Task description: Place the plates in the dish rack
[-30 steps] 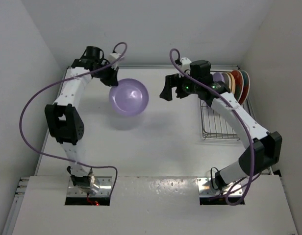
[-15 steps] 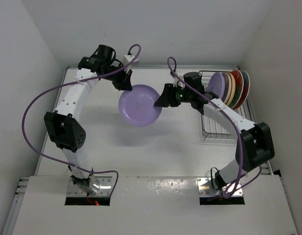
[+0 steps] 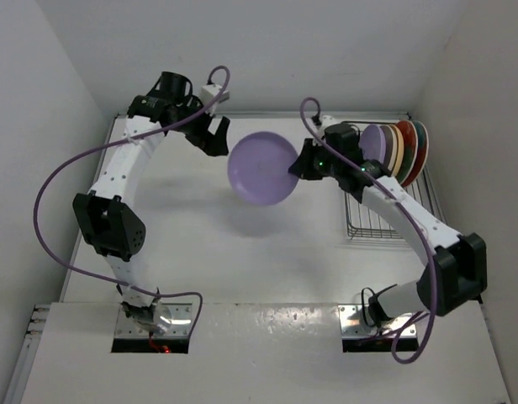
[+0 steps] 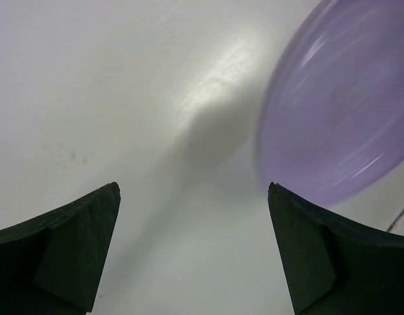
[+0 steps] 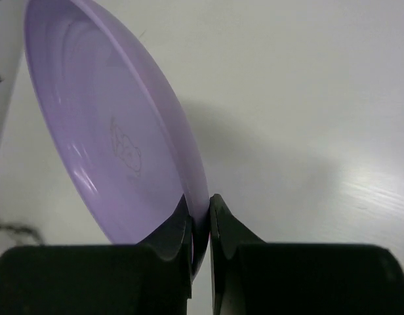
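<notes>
Right gripper (image 5: 201, 203) clamped on the rim of a lilac plate (image 3: 261, 168), plate tilted in the air above the table (image 3: 175, 231), left gripper (image 4: 193, 190) wide apart, holding nothing, near the plate's other side, five plates (image 3: 398, 150) standing in the dish rack (image 3: 377, 227).

Non-task stuff I can see: glossy white table (image 3: 200, 252) with a soft grey shadow (image 3: 255, 225) mid-surface. The left wrist view shows a glare streak (image 4: 215, 72) and a few faint dark specks (image 4: 74, 157) on it. White walls box it in: left wall (image 3: 40, 101), back wall (image 3: 267, 50), right wall (image 3: 486, 126). At the near edge there's a white board (image 3: 267, 353) with two cutouts, and I see a metal plate in the left cutout (image 3: 179, 316) and the right cutout (image 3: 351, 318).
</notes>
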Controlling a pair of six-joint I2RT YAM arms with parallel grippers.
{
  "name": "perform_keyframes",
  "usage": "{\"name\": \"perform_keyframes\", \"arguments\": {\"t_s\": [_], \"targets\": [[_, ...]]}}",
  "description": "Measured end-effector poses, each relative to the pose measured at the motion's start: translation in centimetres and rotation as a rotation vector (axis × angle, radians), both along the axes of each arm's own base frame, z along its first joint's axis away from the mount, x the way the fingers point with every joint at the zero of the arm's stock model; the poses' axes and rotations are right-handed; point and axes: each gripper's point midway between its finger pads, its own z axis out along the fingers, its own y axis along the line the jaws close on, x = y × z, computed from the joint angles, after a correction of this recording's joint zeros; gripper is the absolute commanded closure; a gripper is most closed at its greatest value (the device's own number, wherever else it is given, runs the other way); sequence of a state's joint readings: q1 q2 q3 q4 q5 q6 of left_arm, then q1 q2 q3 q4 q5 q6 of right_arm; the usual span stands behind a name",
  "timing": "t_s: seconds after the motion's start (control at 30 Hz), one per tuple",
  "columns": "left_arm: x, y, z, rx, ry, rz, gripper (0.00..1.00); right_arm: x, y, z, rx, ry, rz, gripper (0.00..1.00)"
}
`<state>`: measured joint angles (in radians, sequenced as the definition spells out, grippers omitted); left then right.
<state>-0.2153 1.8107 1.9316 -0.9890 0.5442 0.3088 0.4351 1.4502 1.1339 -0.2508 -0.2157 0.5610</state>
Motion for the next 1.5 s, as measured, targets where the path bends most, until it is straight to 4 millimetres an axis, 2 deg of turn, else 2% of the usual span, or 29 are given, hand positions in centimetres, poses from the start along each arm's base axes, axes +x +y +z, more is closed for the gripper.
{"name": "perform_keyframes", "arguments": {"t_s": [0.07, 0.13, 0.2, 0.27, 0.37, 0.5, 0.6, 0.7, 0.8, 0.93, 1.13, 1.47, 1.5], "targets": [[1.2, 2.1, 0.3, 0.015, -0.008, 0.093, 0.0, 1.3, -3.3, 2.2, -0.087, -0.078, -0.134, 1.0], [2.5, 4.8, 0.6, 0.028, -0.017, 0.196, 0.0, 2.6, -7.6, 4.9, -0.17, -0.168, -0.291, 1.0], [3.5, 8.0, 0.7, 0.039, -0.02, 0.299, 0.0, 3.6, -12.7, 7.5, -0.271, -0.255, -0.468, 1.0], [4.0, 10.5, 0.6, 0.041, -0.015, 0.371, 0.0, 3.9, -17.3, 9.2, -0.386, -0.309, -0.622, 1.0], [4.3, 13.5, 0.6, 0.034, -0.006, 0.45, 0.0, 3.9, -22.0, 9.8, -0.584, -0.339, -0.773, 1.0], [4.2, 14.4, -0.1, 0.023, 0.016, 0.471, 0.0, 5.0, -25.0, 8.9, -0.851, -0.337, -0.854, 1.0], [3.9, 14.3, -0.8, 0.013, 0.041, 0.466, 0.0, 5.9, -26.3, 8.2, -1.005, -0.337, -0.872, 1.0], [3.7, 14.3, -1.4, 0.006, 0.06, 0.463, 0.0, 6.4, -27.0, 8.5, -1.122, -0.356, -0.893, 1.0], [3.5, 14.6, -1.8, 0.002, 0.074, 0.467, 0.0, 7.0, -26.6, 9.3, -1.176, -0.395, -0.906, 1.0], [3.4, 15.0, -1.9, -0.006, 0.081, 0.473, 0.0, 7.5, -25.5, 8.7, -1.232, -0.401, -0.896, 1.0], [3.4, 15.3, -1.9, -0.019, 0.082, 0.476, 0.0, 7.0, -25.3, 5.2, -1.252, -0.32, -0.873, 1.0], [3.2, 15.4, -2.3, -0.025, 0.096, 0.474, 0.0, 6.0, -24.9, -1.3, -1.182, -0.169, -0.867, 1.0], [3.2, 15.4, -2.3, -0.025, 0.096, 0.474, 0.0, 6.0, -24.8, -1.9, -1.175, -0.152, -0.86, 0.94]]}}
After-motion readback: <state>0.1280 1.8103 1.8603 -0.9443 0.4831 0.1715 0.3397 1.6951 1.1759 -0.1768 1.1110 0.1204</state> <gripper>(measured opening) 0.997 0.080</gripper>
